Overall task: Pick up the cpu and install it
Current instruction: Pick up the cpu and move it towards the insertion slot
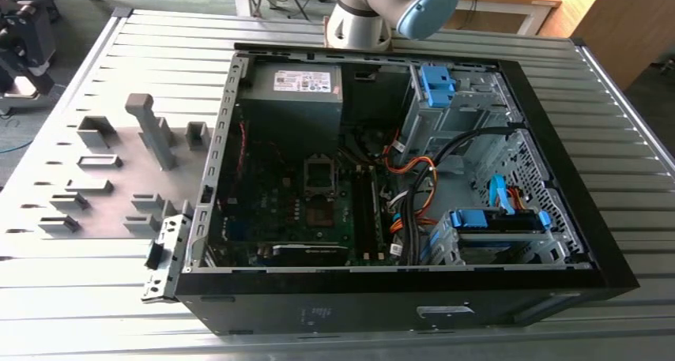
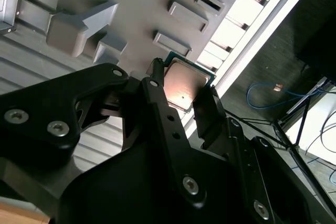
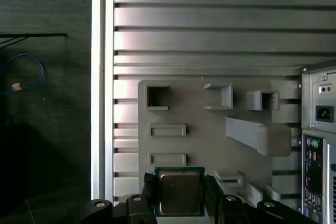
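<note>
The cpu (image 3: 179,192) is a small square chip with a silver-grey metal top and a green edge. In both wrist views it sits between the two black fingers (image 3: 149,188) of my gripper (image 3: 179,196), which is shut on its sides. In the second wrist view the cpu (image 2: 185,83) hangs in the gripper (image 2: 182,97) above the grey holder plate (image 2: 136,3). The open computer case (image 1: 401,179) lies on the slatted table, with the dark socket (image 1: 322,179) on its motherboard uncovered.
The grey holder plate (image 1: 116,171) with raised frames and a tall post (image 1: 153,128) lies at the exterior view's left of the case. The case's rear panel (image 3: 317,129) borders the plate. Cables (image 1: 412,187) and drive bays (image 1: 464,100) crowd the case. The table edge (image 3: 102,77) drops to dark floor.
</note>
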`<state>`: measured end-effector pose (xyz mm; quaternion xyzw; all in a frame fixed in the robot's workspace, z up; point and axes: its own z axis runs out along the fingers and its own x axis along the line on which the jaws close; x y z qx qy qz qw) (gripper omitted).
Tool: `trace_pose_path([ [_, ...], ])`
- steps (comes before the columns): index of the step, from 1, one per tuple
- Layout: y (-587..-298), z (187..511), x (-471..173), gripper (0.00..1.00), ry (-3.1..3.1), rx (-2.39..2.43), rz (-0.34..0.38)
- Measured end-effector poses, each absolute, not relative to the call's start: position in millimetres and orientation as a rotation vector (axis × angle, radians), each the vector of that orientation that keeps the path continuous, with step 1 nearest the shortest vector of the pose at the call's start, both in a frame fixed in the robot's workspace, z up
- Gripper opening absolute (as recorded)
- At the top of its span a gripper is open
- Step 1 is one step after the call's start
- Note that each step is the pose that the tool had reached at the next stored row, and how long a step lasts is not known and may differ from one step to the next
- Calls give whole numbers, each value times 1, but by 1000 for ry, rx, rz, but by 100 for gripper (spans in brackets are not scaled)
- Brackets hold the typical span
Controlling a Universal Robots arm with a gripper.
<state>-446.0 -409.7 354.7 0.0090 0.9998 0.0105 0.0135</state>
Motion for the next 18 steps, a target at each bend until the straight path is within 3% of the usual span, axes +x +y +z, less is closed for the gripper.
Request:
trace_pose_path([
  [18,-410,366,-442,47,3114,28,33],
])
